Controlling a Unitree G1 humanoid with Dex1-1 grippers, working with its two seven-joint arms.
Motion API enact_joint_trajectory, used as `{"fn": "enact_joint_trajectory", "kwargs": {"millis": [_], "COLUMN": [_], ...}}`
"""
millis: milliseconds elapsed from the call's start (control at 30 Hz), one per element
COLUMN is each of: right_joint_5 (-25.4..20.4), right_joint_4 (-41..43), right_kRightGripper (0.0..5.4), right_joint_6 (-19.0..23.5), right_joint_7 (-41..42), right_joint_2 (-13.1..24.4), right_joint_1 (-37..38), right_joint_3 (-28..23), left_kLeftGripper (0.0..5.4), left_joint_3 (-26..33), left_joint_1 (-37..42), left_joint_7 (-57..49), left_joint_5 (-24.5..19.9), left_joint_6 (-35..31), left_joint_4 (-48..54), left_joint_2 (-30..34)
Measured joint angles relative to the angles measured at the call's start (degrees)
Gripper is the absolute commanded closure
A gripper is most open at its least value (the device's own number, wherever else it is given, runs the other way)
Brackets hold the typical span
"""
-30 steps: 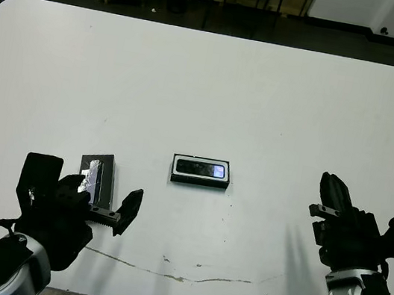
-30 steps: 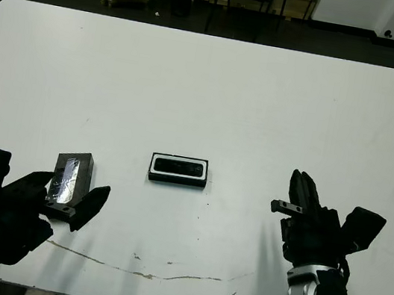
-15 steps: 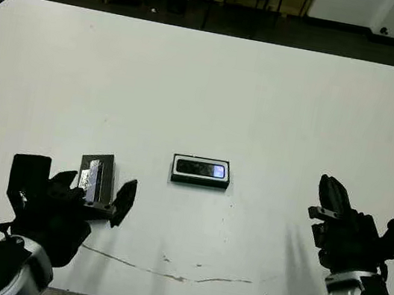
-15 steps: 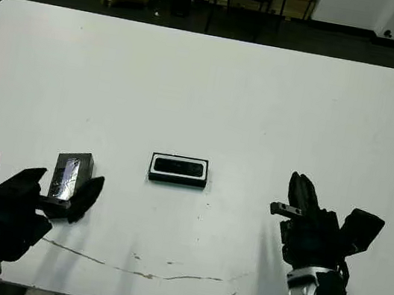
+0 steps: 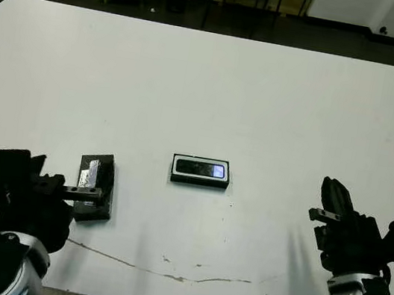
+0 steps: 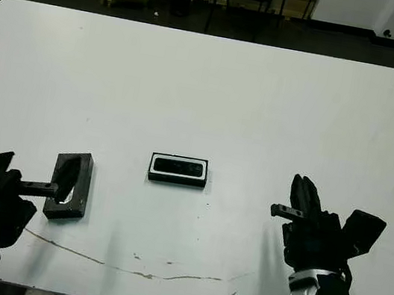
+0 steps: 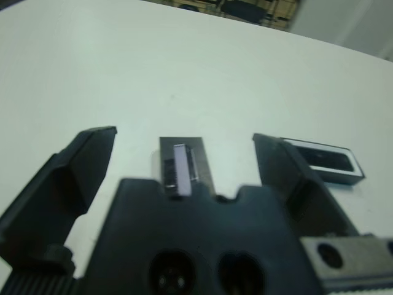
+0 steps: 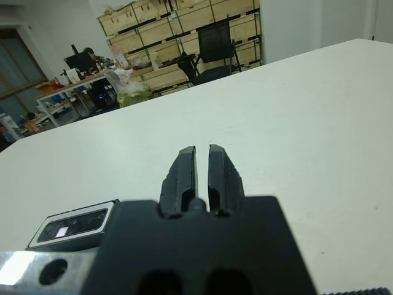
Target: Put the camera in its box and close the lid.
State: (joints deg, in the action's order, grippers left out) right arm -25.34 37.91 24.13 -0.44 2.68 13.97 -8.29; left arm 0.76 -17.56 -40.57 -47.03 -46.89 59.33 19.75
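I am spreading the left gripper fingers around the flat black windowed lid on the white desk, because the slim black camera is sitting in its shallow white-lined box mid-desk, while the right gripper is idling clenched.

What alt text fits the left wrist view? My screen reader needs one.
The left tool, open, points at the lid, a flat black panel lying on the white table between its two spread fingers. Beyond one finger sits the box with the camera inside.
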Motion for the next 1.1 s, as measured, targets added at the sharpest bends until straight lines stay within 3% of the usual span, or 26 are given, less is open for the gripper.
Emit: {"fn": "enact_joint_trajectory", "kwargs": {"millis": [267,533,967,1100], "right_joint_5": [1.39,1.79,3.17,3.48], "right_joint_4": [0.42,0.58,0.98,0.53], "right_kRightGripper": [5.40,5.40,5.40,5.40], "right_joint_6": [0.02,-0.06,0.15,-0.34], "right_joint_7": [-0.26,-0.25,-0.41,-0.10], "right_joint_2": [-0.33,-0.38,-0.62,-0.64], "right_joint_1": [0.34,0.44,0.86,0.91], "right_joint_3": [0.59,0.55,0.83,0.86], "left_kLeftGripper": [0.03,0.03,0.03,0.03], "left_joint_3": [1.04,0.46,-2.70,-2.79], "left_joint_1": [-0.26,0.21,0.20,-0.30], "left_joint_7": [7.70,7.87,14.29,15.78], "left_joint_5": [1.22,1.09,15.47,17.16], "left_joint_6": [-4.52,-7.24,-9.33,-9.38], "left_joint_4": [-0.13,-0.24,-0.08,-0.07], "left_joint_2": [2.33,-4.88,-3.95,-6.43]}}
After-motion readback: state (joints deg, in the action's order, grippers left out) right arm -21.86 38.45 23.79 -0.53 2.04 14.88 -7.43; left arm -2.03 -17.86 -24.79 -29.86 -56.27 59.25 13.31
